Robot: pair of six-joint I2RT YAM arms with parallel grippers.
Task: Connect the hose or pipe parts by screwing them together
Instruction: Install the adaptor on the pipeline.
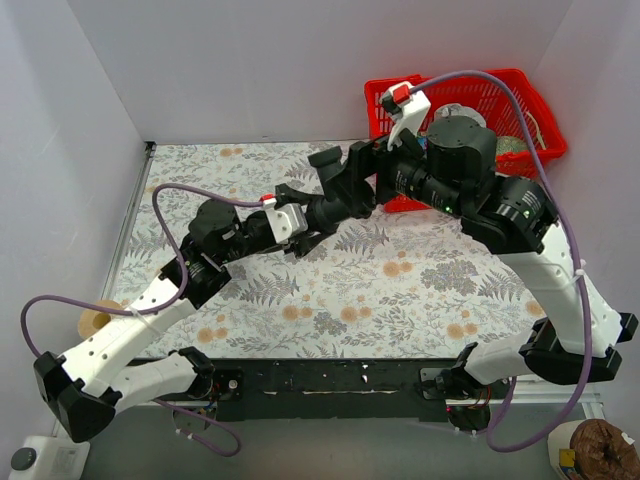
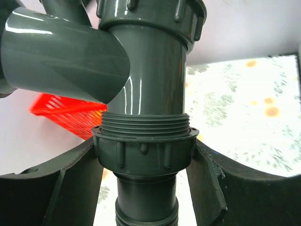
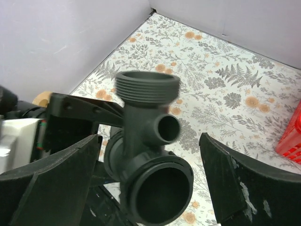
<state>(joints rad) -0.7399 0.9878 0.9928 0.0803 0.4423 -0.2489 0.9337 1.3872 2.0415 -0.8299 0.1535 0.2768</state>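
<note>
A dark grey T-shaped fitting (image 2: pixel 150 70) hangs above the mat at mid-table (image 1: pixel 335 178). Its threaded end sits in a ridged grey nut (image 2: pixel 143 153). My left gripper (image 2: pixel 143 155) is shut on that nut, with a finger (image 2: pixel 70 188) pressed to each side. Below the nut a darker smooth collar (image 2: pixel 146 197) runs out of the frame; no ribbed hose length shows. My right gripper (image 3: pixel 149 141) is open around the fitting (image 3: pixel 148 141), and its right finger (image 3: pixel 230 183) stands well clear. The fitting's wide round opening (image 3: pixel 162 193) faces the right wrist camera.
A red basket (image 1: pixel 455 110) holding some items stands at the back right, just behind the right arm. A tape roll (image 1: pixel 95 322) lies off the mat's left edge. White walls close in the left, back and right sides. Purple cables (image 1: pixel 530 120) loop over both arms.
</note>
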